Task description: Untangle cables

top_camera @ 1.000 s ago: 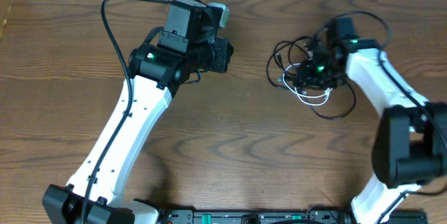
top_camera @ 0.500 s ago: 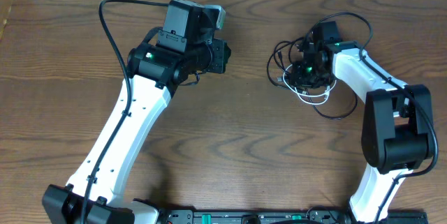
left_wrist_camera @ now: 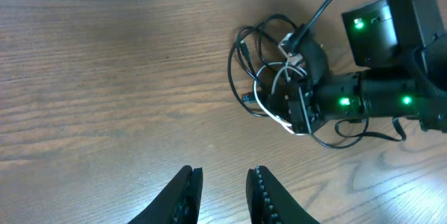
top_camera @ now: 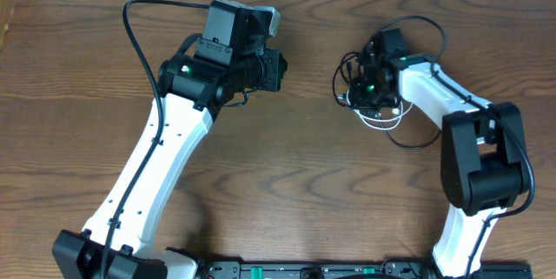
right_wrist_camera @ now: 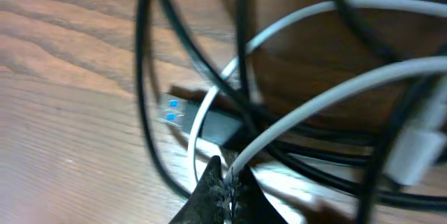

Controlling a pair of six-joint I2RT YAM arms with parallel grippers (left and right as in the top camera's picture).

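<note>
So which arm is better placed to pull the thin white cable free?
Right. The right gripper seems shut on the thin white cable among the thin black cables. The left gripper hangs open over the wooden table, apart from them.

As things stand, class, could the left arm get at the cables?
Probably yes. Only bare table lies between the open left fingers and the cables, though the right arm sits over the pile and may crowd it.
</note>
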